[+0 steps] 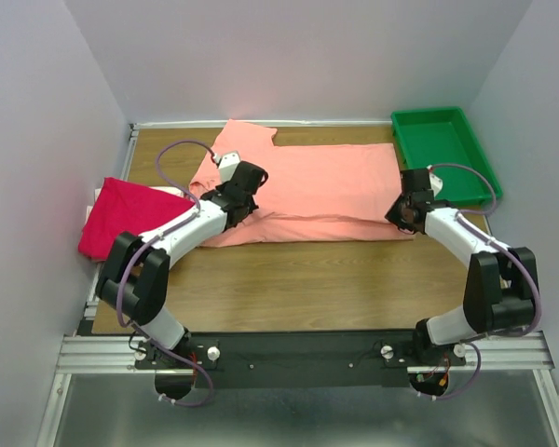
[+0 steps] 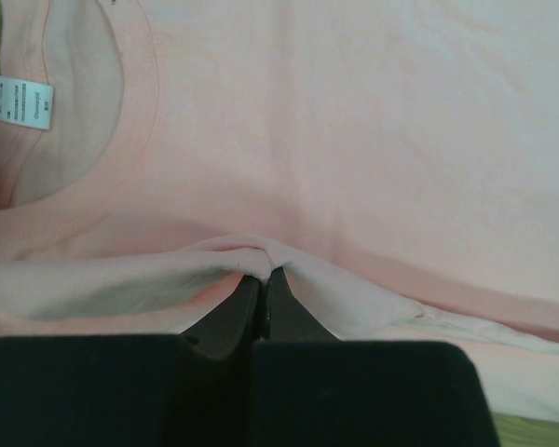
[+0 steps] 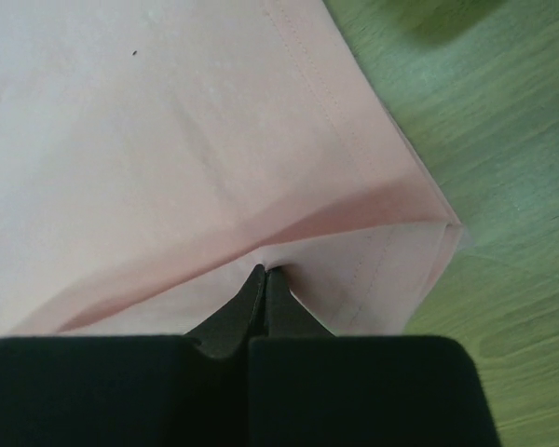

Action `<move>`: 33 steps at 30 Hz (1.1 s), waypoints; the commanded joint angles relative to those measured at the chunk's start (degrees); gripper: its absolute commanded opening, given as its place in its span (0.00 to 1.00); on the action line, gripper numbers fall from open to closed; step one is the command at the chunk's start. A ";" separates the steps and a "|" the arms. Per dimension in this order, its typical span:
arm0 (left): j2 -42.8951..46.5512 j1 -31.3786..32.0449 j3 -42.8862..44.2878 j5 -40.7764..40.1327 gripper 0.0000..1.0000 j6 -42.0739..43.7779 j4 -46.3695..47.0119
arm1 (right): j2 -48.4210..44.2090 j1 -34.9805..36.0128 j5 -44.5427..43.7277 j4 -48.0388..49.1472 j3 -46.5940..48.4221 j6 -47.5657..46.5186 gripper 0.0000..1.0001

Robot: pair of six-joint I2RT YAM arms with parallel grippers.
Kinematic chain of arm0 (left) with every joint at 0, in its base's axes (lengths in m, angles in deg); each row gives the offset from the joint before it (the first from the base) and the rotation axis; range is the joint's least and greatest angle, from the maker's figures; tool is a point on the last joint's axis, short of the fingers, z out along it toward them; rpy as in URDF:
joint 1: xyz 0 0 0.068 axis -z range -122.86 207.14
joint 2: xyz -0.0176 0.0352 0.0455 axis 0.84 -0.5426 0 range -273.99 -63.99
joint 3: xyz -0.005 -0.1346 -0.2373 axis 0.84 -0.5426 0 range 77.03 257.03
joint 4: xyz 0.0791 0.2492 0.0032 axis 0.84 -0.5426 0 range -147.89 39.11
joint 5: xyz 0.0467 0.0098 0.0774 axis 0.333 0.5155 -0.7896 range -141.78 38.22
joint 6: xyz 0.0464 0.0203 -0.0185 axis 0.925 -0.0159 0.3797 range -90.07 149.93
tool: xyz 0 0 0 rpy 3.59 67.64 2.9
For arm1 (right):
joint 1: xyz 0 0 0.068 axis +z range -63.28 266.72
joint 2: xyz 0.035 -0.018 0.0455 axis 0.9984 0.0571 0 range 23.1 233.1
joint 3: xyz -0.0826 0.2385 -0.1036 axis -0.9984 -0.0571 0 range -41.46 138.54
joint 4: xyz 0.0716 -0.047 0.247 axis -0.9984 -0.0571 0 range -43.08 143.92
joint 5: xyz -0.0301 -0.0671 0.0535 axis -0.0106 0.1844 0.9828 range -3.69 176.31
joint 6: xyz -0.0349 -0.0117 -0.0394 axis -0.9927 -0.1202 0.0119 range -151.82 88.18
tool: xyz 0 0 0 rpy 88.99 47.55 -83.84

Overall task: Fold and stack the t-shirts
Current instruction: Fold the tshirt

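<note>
The salmon pink t-shirt (image 1: 317, 186) lies spread across the far middle of the table, collar to the left. My left gripper (image 1: 245, 198) is shut on a pinched fold of its near edge by the collar (image 2: 261, 275); the neck label (image 2: 20, 101) shows at the upper left. My right gripper (image 1: 412, 207) is shut on the shirt's near hem corner (image 3: 265, 270), with the hem folded over (image 3: 382, 270). The magenta-red t-shirt (image 1: 121, 216) lies bunched at the table's left edge, apart from both grippers.
A green plastic tray (image 1: 443, 149) stands at the far right corner, just beyond my right gripper. The wooden table (image 1: 298, 289) shows bare between the shirt and the arm bases. Grey walls close in on left, right and back.
</note>
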 commanded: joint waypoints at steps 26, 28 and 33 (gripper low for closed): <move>-14.34 -6.66 15.22 7.71 0.98 12.16 5.71 | 12.69 0.07 -2.98 -0.09 16.80 -5.16 0.74; -10.75 -6.66 10.07 11.92 0.98 11.81 9.30 | 11.09 0.07 2.03 0.00 14.88 -6.57 0.94; -7.39 -6.57 1.08 17.57 0.98 10.31 13.46 | 6.27 0.33 10.93 0.70 9.00 -8.07 1.00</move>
